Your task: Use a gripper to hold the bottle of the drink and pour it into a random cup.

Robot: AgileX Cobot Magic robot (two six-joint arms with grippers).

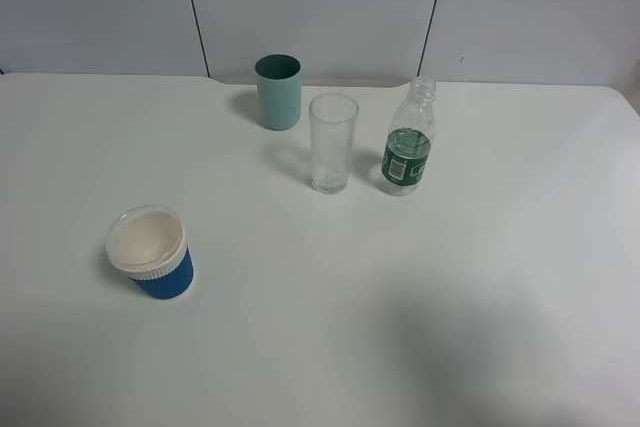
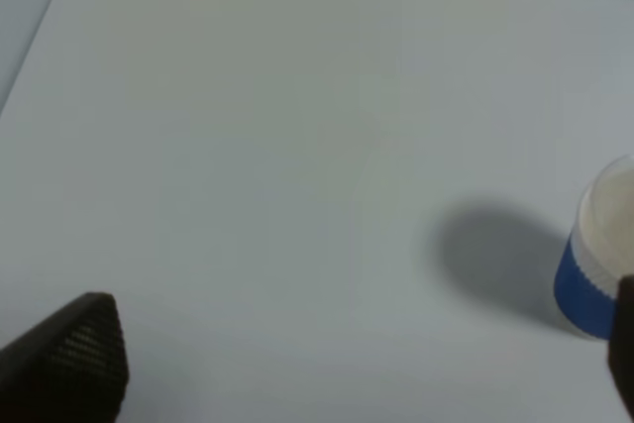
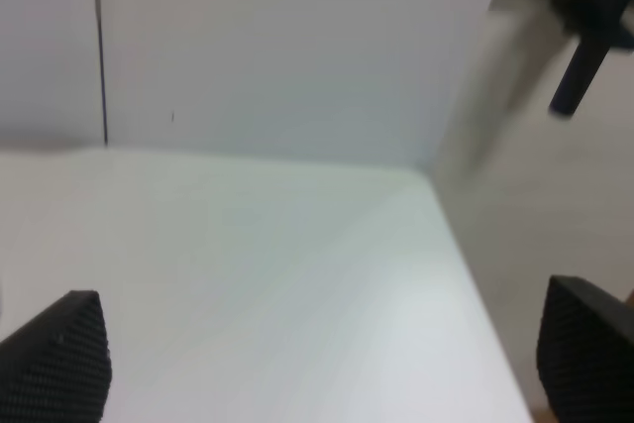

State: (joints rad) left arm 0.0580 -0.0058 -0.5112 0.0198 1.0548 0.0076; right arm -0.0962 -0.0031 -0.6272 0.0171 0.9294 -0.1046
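Note:
The bottle of the drink [image 1: 408,141] is clear with a dark green label band and no cap, and it stands upright at the back right of the white table [image 1: 330,297]. Left of it stands a tall clear glass [image 1: 332,143], and behind that a teal cup [image 1: 278,91]. A blue cup with a white rim [image 1: 150,252] sits at the front left and also shows in the left wrist view as the blue cup [image 2: 599,264]. No arm appears in the exterior high view. My left gripper [image 2: 347,364] and my right gripper [image 3: 322,354] both stand open over bare table, holding nothing.
A white panelled wall [image 1: 320,7] runs behind the table. In the right wrist view the table's right edge [image 3: 466,274] drops to a beige floor, with a dark stand [image 3: 584,7] beyond it.

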